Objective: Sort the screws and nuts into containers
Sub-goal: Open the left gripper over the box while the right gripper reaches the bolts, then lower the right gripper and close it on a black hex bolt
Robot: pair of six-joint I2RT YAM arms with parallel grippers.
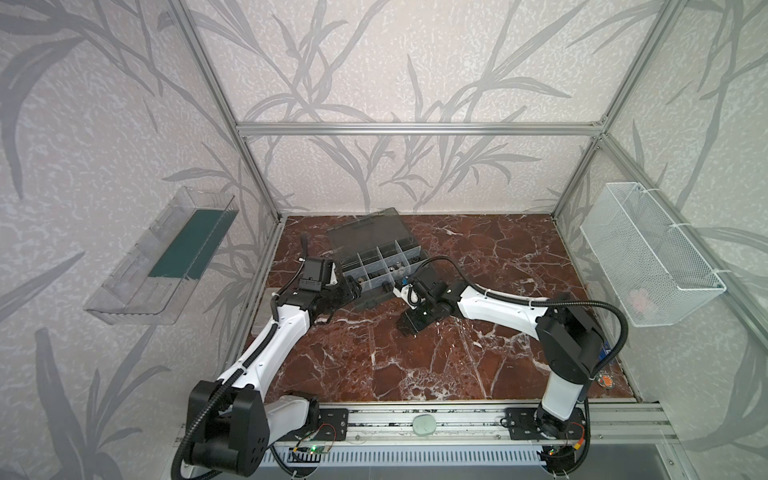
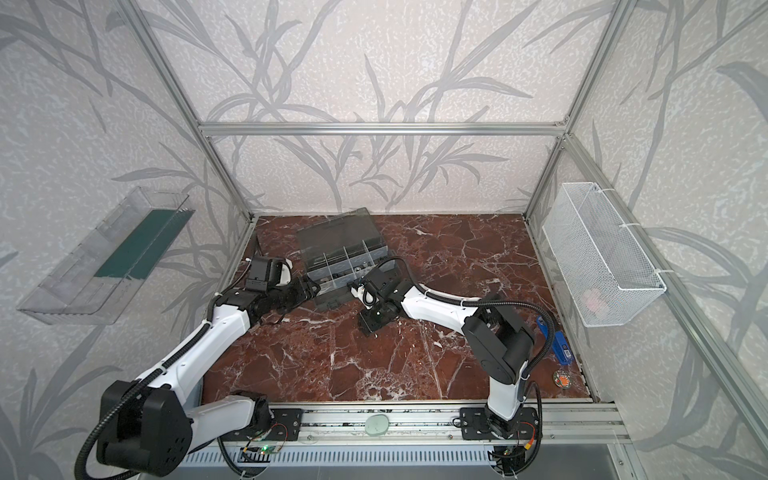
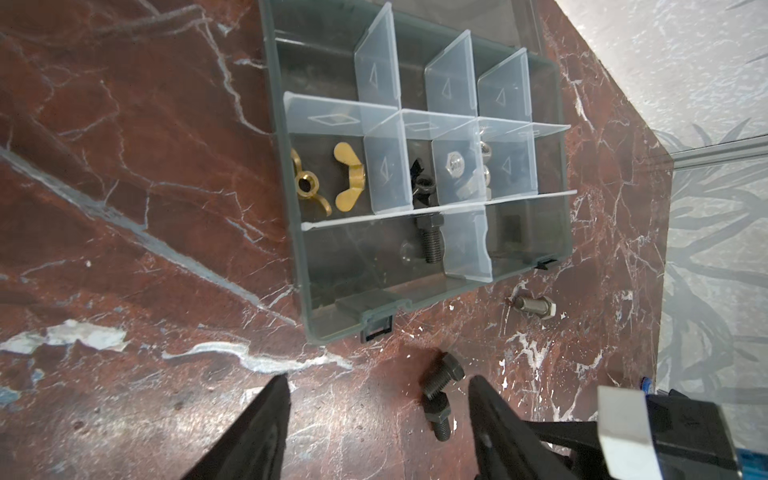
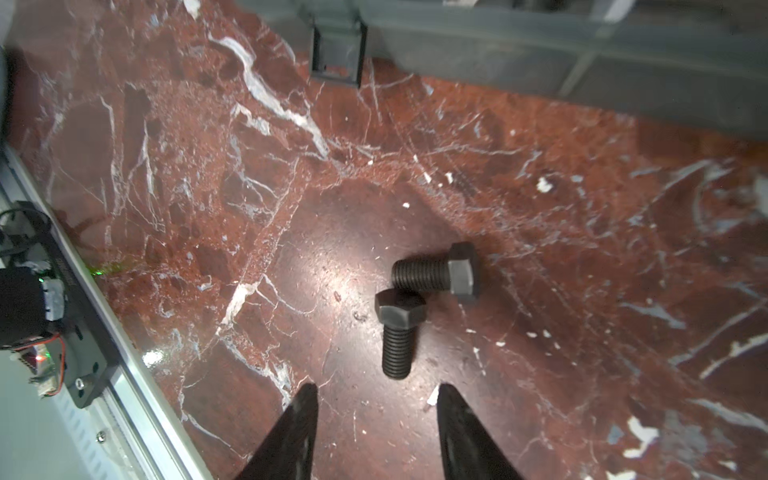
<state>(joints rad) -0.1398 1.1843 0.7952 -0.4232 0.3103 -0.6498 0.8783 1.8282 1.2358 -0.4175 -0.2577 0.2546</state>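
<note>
L hand (image 3: pixel 378 378) & R hand (image 4: pixel 376 386) both spread, empty, near the same 2 black screws (image 4: pixel 432 274), which lie touching on the counter (image 4: pixel 208 208) just beside the containers (image 3: pixel 465 245). Risks: hands clash, or pinching one screw knocks the other, which rolls away.

White arm links (image 1: pixel 286 328), black joints (image 1: pixel 226 419), ribbed black cables (image 1: pixel 594 304), pointed black tools (image 4: pixel 376 386).

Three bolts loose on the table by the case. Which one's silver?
The silver bolt, lying alone close to the organizer case wall. The two black bolts lie touching each other, nearer the fingers of the right gripper.
</note>
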